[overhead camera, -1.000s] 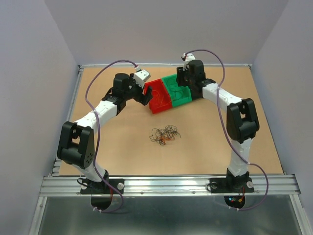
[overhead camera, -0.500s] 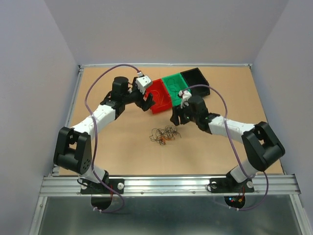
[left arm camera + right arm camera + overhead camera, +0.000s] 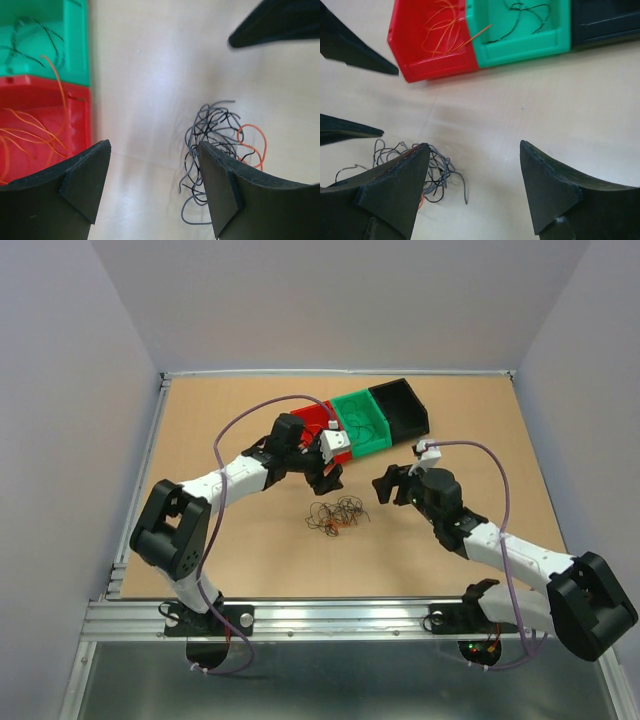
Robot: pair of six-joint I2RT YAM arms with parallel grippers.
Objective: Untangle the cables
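Cables (image 3: 338, 514) — wiry clump near red bin (image 3: 312, 420); likely light, springy; pinch an outlying loop. Jaws apart, empty — left gripper (image 3: 328, 480), right gripper (image 3: 384, 486).

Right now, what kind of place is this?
Probably a robot lab test bench: a left arm and right arm bolted to a metal rail, plain walls boxing in a brown table, and colored bins near a clump of thin wires.

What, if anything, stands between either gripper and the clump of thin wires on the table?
Nothing visible does. The left gripper and the right gripper hang open close to the wire clump, neither touching it, with only the table surface showing between them and it.
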